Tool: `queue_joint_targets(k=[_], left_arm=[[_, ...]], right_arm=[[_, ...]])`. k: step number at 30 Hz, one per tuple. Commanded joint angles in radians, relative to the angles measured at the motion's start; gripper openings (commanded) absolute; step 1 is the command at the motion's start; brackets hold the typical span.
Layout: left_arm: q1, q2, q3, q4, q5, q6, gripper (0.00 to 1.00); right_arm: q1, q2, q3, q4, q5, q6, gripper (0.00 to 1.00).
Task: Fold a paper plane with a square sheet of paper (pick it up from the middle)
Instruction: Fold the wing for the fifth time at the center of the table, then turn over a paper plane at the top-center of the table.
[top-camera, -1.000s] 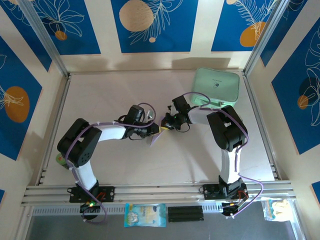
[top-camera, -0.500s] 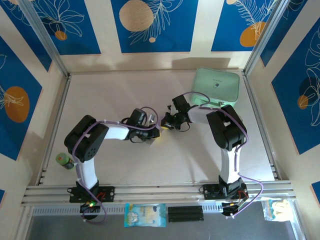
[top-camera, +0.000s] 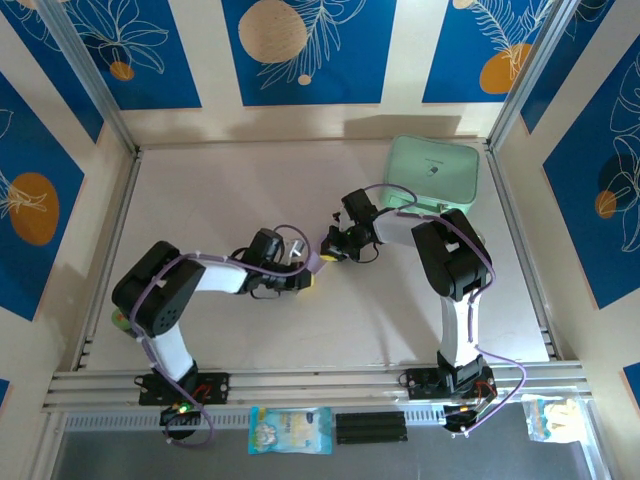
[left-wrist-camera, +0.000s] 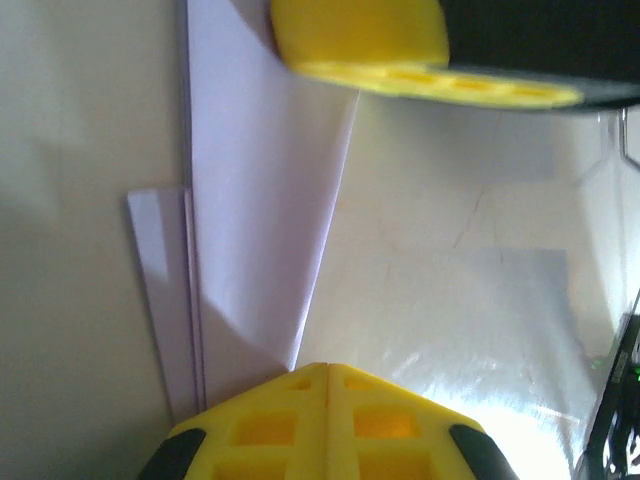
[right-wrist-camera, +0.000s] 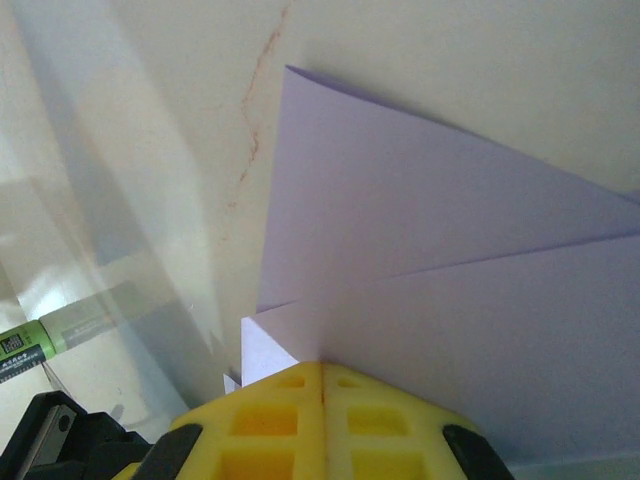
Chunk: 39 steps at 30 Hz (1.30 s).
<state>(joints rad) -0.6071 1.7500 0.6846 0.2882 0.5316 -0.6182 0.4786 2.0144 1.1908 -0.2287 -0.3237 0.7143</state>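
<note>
The sheet of paper (top-camera: 316, 262) is pale lilac and folded into overlapping pointed layers, lying mid-table between both grippers. My right gripper (top-camera: 326, 250) is shut, and the paper's layers (right-wrist-camera: 430, 260) run straight into its closed seam (right-wrist-camera: 322, 366). My left gripper (top-camera: 304, 273) is shut too. In the left wrist view its yellow tip (left-wrist-camera: 327, 368) touches the lower corner of a folded flap (left-wrist-camera: 262, 190), and I cannot tell whether the flap is pinched. The right gripper's yellow finger (left-wrist-camera: 360, 35) sits on the paper's far end.
A mint-green rounded case (top-camera: 433, 172) lies at the back right. A green marker (top-camera: 121, 319) sits by the left arm's elbow and also appears as a green pen (right-wrist-camera: 25, 345). Metal rails (top-camera: 300, 380) border the near edge, with packets (top-camera: 290, 430) below them.
The left arm's elbow swung right, then back left, and its wrist turned. The paper that hung below the left gripper now lies between the two gripper tips. The right arm barely moved.
</note>
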Motion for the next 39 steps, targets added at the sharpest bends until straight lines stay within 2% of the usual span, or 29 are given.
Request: queue_joint_targets(k=[1, 10, 14, 17, 21, 26, 29, 32, 35, 39], left_arm=[[-0.007, -0.013, -0.093, -0.170, 0.032, 0.031, 0.00], [-0.006, -0.122, -0.214, -0.199, 0.015, 0.037, 0.00], [0.000, -0.230, -0.166, -0.274, -0.027, 0.039, 0.00], [0.010, -0.309, -0.098, -0.337, -0.086, 0.015, 0.06], [0.039, -0.410, -0.015, -0.443, -0.196, 0.012, 0.20], [0.103, -0.488, 0.021, -0.497, -0.299, 0.020, 0.54], [0.128, -0.514, 0.030, -0.509, -0.379, 0.046, 0.76], [0.145, -0.532, 0.022, -0.508, -0.458, 0.059, 0.91], [0.157, -0.546, 0.008, -0.495, -0.514, 0.058, 1.00], [0.180, -0.553, -0.009, -0.478, -0.521, 0.032, 0.99]], right_arm=[[-0.017, 0.069, -0.011, -0.095, 0.115, -0.013, 0.00], [-0.018, 0.068, -0.003, -0.106, 0.109, -0.021, 0.00], [-0.014, 0.038, 0.025, -0.109, 0.071, -0.029, 0.00], [0.003, -0.017, 0.090, -0.126, 0.030, -0.027, 0.05], [0.039, -0.098, 0.184, -0.225, 0.114, -0.025, 0.17], [0.067, -0.166, 0.221, -0.371, 0.302, 0.050, 0.36], [0.094, -0.167, 0.255, -0.461, 0.406, 0.105, 0.43], [0.131, -0.134, 0.304, -0.524, 0.473, 0.162, 0.48], [0.169, -0.064, 0.382, -0.609, 0.548, 0.227, 0.51], [0.207, 0.023, 0.477, -0.700, 0.625, 0.297, 0.52]])
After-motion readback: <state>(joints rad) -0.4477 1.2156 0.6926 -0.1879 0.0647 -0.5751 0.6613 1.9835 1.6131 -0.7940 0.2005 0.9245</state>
